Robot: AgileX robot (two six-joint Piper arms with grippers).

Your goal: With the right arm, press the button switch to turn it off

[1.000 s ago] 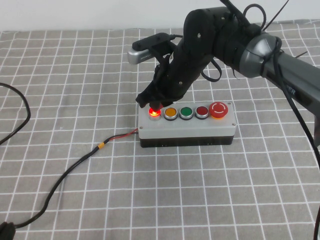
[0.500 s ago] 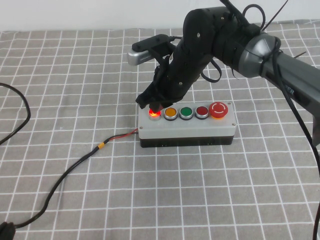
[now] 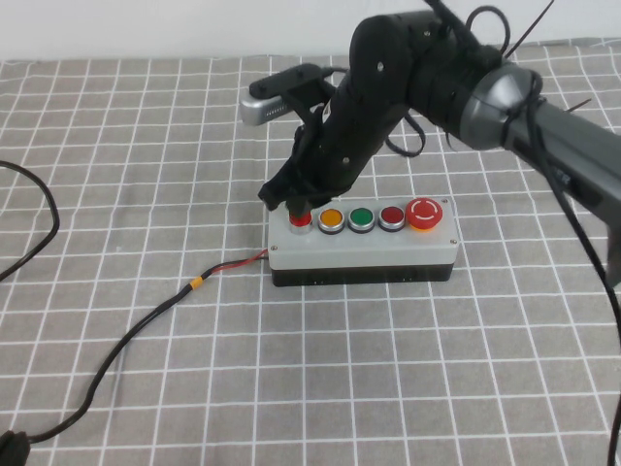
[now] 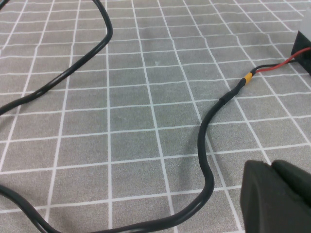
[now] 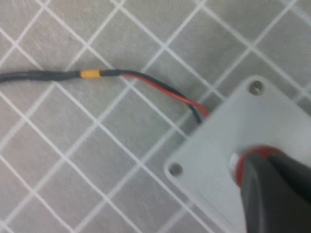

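The grey five-button box (image 3: 369, 249) lies mid-table. Its leftmost button, the small red button switch (image 3: 302, 221) on a silver collar, is unlit. My right gripper (image 3: 294, 205) is shut, and its closed tips are lifting off that button. In the right wrist view the shut gripper (image 5: 277, 178) covers most of the button switch (image 5: 244, 154), so only a red rim shows on the box (image 5: 209, 145). My left gripper (image 4: 270, 166) is shut and empty, low over the cloth near the black cable (image 4: 204, 145). Just its tip shows in the high view, in the bottom left corner.
Yellow (image 3: 331, 219), green (image 3: 362, 217) and dark red (image 3: 392, 216) buttons and a red mushroom button (image 3: 425, 213) fill the rest of the box. A black cable (image 3: 146, 320) with red wire runs from the box's left end towards the front left. A checked grey cloth covers the table.
The button switch glowed bright red before and is now dark. My right gripper has shifted slightly left and up from it.
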